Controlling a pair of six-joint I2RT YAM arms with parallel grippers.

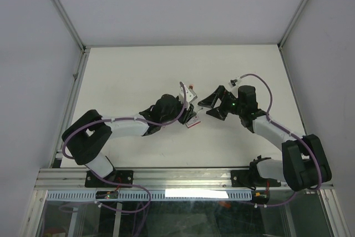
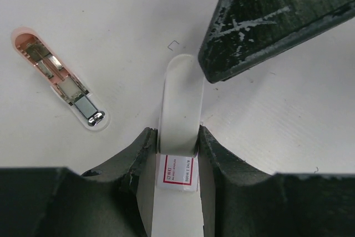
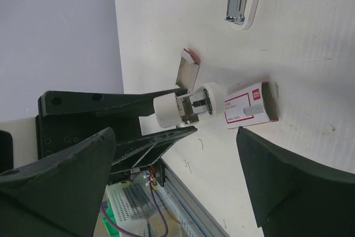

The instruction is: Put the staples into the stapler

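White tabletop inside a grey-walled enclosure carries everything, gathered near its middle. At this point the job looks prepared but not done. The left gripper [image 1: 188,113] is clamped on the white stapler [image 2: 182,92], a pad pressed to each side and the rounded end poking out past the fingertips. In the right wrist view the stapler's metal channel [image 3: 195,104] looks exposed, so I judge the opening step finished. The right gripper [image 1: 208,106] hovers just beside that open end, jaws spread wide and holding nothing. The staples [image 1: 191,94], as best I can place them, are in the red-and-white box on the table, in neither hand. What seems to remain is picking them up, seating them in the channel and closing the cover. The red-and-white box [image 3: 249,106] lies on the table just beside the stapler's open end, between it and the right gripper, and could crowd an approach. One loose staple [image 2: 175,44] sits near the stapler's tip. A pale-rimmed oblong [image 2: 58,79] with a pink tint and metal parts lies apart from the left fingers. The left fingers narrow the way into the channel.
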